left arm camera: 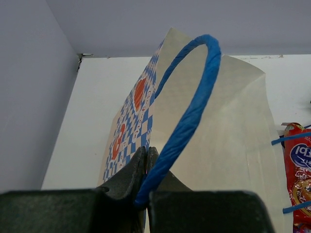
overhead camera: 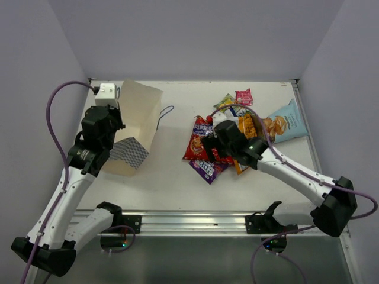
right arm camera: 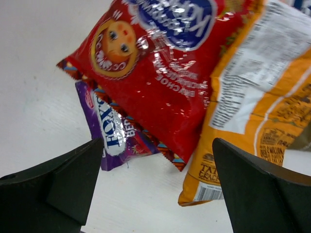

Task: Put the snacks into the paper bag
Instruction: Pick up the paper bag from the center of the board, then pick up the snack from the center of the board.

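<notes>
The paper bag [overhead camera: 139, 118] stands upright at the left, its mouth facing up. My left gripper [overhead camera: 113, 124] is shut on the bag's upper rim and the blue cord handle [left arm camera: 194, 111]; in the left wrist view the handle runs down between the jaws [left arm camera: 146, 155]. The snacks lie in a pile right of centre: red cookie bag [overhead camera: 200, 139], purple pack [overhead camera: 204, 168], orange chip bag [overhead camera: 247, 125], light-blue bag [overhead camera: 287, 121], pink pack [overhead camera: 243, 96], yellow-green pack [overhead camera: 225, 102]. My right gripper [overhead camera: 214, 155] is open just above the red bag [right arm camera: 170, 73], purple pack [right arm camera: 109, 131] and orange bag [right arm camera: 257, 97].
The bag's second blue handle [overhead camera: 166, 112] sticks out from the rim toward the snacks. Grey walls close the table at the left, back and right. A metal rail [overhead camera: 195, 222] runs along the near edge between the arm bases.
</notes>
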`<state>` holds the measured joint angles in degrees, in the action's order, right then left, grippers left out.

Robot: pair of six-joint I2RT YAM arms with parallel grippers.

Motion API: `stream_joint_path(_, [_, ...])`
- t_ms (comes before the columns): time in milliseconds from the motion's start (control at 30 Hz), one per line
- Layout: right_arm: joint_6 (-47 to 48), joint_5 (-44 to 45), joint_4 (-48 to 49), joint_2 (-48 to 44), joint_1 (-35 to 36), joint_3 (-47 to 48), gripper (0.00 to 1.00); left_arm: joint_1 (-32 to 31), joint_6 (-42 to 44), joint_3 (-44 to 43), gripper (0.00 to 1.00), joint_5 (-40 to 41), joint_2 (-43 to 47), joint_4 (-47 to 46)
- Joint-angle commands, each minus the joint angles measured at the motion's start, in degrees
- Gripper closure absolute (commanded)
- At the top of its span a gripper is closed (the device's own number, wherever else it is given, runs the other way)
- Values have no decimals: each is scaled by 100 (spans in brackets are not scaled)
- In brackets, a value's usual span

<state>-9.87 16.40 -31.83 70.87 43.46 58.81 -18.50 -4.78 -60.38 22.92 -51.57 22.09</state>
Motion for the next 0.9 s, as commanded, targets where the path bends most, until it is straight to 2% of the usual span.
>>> stream_joint_path(0, [793, 582, 221, 609, 566, 219, 2, -4, 3, -491, 100, -129, -212, -12])
stream_joint_path(100, [1178, 1118, 405, 980, 926, 263, 1, -4, -119, -826, 100, -304, -370, 339])
stream_joint_path(367, [1891, 1541, 1039, 1552, 1235, 201, 2, -4, -401, -1213, 100, -77, -696, 823])
stream_joint_path(567, [2182, 1541, 1030, 2044, 1314, 298, 2, 31, -366, -1003, 100, 160, -802, 701])
stream_joint_path(867, [2665, 2578, 1460, 2677, 1340, 316, 1, 92, -199, -467, 100, 239, -538, 174])
